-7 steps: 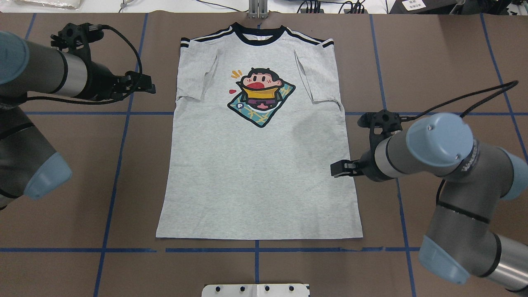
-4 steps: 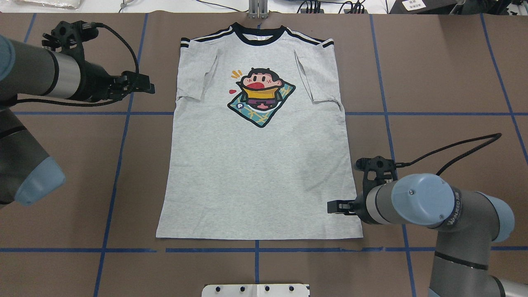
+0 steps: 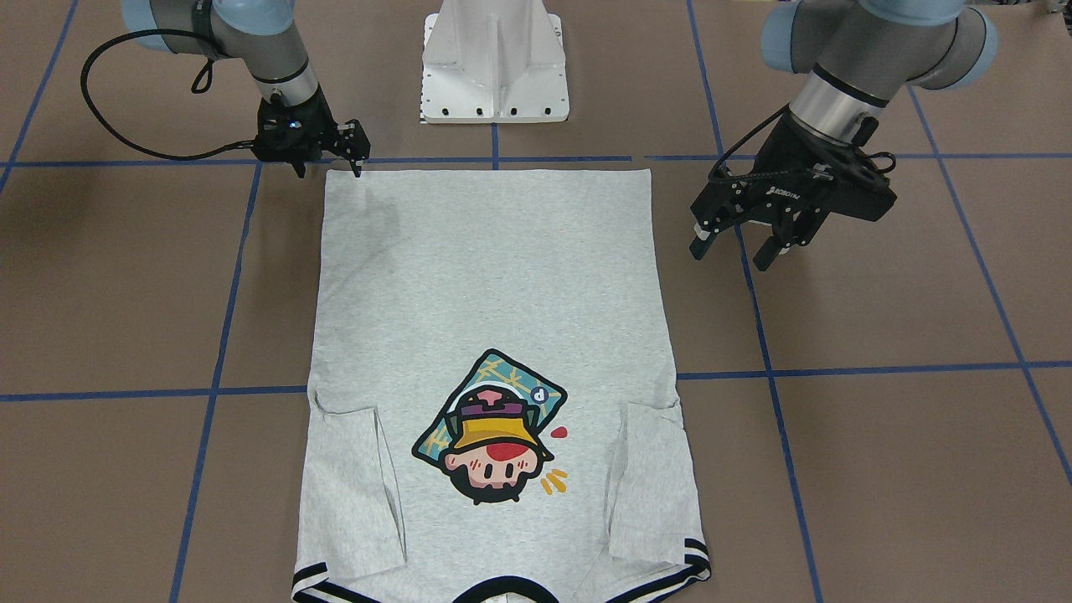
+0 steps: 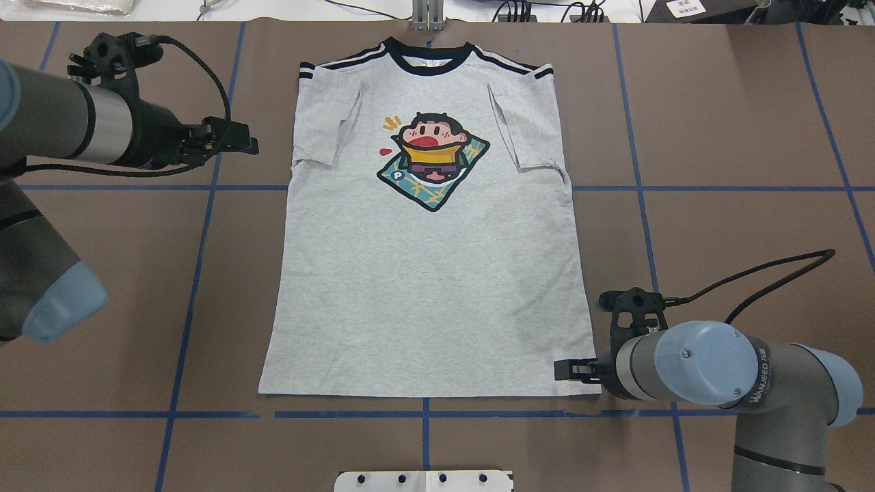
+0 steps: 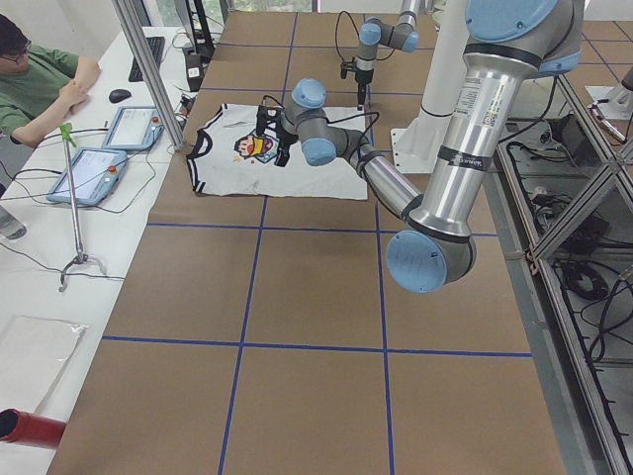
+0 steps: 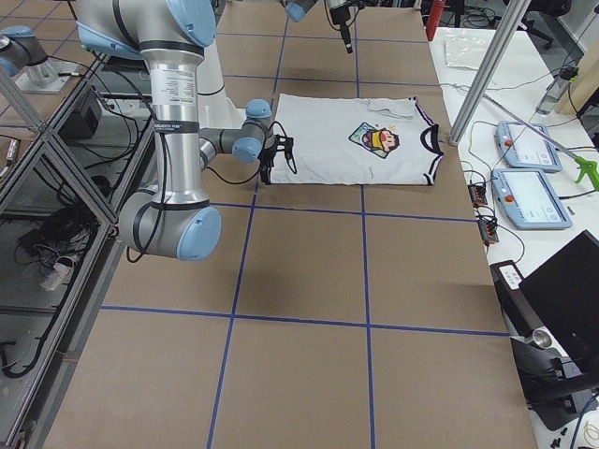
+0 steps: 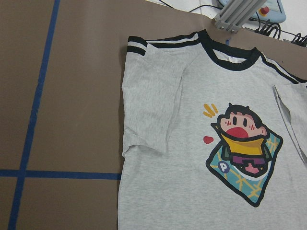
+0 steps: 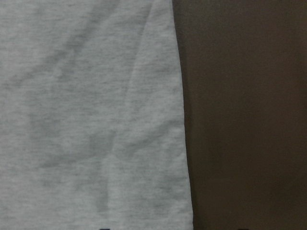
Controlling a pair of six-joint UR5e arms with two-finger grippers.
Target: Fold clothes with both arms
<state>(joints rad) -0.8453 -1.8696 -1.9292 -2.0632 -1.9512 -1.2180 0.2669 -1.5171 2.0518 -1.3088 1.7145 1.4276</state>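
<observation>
At the tabletop's (image 4: 718, 123) near edge, by the robot, stands the white pedestal (image 3: 494, 75). Just beyond it lies the hem of the grey T-shirt (image 4: 424, 294), spread flat and print side up in the middle of the tabletop. The right end effector (image 3: 329, 172) sits low at the hem's right corner. Its fingers are apart and hold nothing: one is over the cloth, the other over bare tabletop. Whether they touch the fabric I cannot tell. Farther out, the left end effector (image 3: 729, 257) hangs above bare tabletop off the shirt's left side, wide open and empty, apart from the cloth. Both sleeves are folded in onto the front beside the cartoon print (image 4: 432, 160). The black collar (image 4: 428, 65) points to the far edge.
</observation>
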